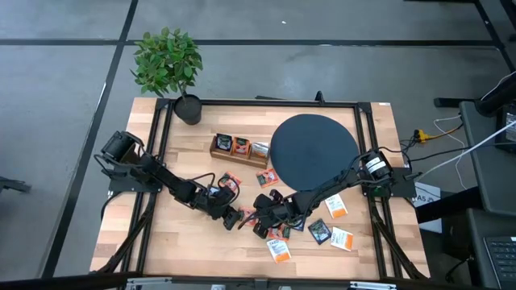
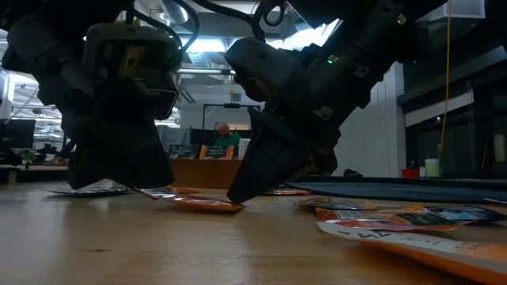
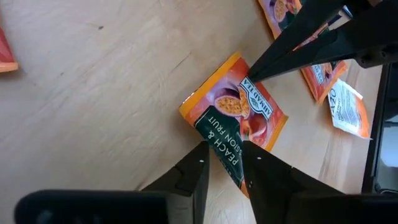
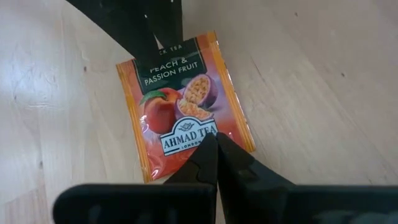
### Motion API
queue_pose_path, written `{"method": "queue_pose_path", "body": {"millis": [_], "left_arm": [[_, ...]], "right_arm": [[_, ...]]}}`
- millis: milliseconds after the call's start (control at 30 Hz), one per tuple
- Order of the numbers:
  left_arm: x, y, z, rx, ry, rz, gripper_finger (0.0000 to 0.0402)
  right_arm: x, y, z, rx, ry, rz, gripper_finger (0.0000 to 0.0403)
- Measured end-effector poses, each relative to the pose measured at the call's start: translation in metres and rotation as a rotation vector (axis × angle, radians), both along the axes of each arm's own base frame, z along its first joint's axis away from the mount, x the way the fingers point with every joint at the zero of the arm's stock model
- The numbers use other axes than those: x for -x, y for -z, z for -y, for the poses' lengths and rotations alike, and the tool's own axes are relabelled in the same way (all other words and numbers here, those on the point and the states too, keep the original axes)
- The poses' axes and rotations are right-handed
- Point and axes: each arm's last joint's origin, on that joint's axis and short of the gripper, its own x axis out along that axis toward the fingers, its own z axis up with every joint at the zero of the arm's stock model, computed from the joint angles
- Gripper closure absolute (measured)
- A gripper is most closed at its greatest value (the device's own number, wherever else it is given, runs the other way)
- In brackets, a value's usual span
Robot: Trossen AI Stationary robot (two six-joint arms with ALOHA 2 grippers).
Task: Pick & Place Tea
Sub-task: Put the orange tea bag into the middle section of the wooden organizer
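We've got one sachet (image 3: pixel 239 118) in play here, lying on the table (image 1: pixel 161 242) towards the front middle, between the two arms. It's a flat square: orange-red with a peach and a passion fruit printed on it, a white brand label, and a dark green band at one end reading "Peach & Passion Fruit".

The left tool (image 3: pixel 225 171) is at that green end. It isn't clamped: there's a narrow gap between its fingers and we can see the green band showing through it. The right tool (image 4: pixel 216 146) is clenched tight, with its tip down on the opposite, orange end, touching the sachet but holding nothing.

The wrist views are the only ones where we can read the print. The high view just gives us a small red speck (image 1: pixel 244 216) between the two tools, but it does show everything else. There are more sachets (image 1: pixel 341 239) scattered near the front right, a wooden tray (image 1: pixel 239 147) behind, a black disc (image 1: pixel 313 149) beside the tray and a plant (image 1: pixel 167 60) at the back left corner.

The low view shows something neither wrist gives us: the sachet (image 2: pixel 202 203) lies thin on the wood, and the right tool's tip comes down right at its edge. It also catches a person (image 2: pixel 226 136) sitting far off in the room.
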Motion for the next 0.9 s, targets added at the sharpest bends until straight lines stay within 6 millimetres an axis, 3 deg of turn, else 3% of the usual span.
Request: {"method": "queue_pose_path", "body": {"millis": [267,567,900], "left_arm": [[-0.005,0.014,0.003,-0.003,0.016,-0.003,0.0343],[-0.005,0.008,0.003,-0.028,0.075,0.038,0.0396],[-0.004,0.008,0.003,-0.032,0.087,0.024,0.0399]], "right_arm": [[0.000,0.000,0.001,0.018,0.015,0.006,0.0399],[0.000,0.000,0.001,0.021,0.017,0.003,0.0399],[0.000,0.000,0.001,0.057,-0.008,0.004,0.0397]]}}
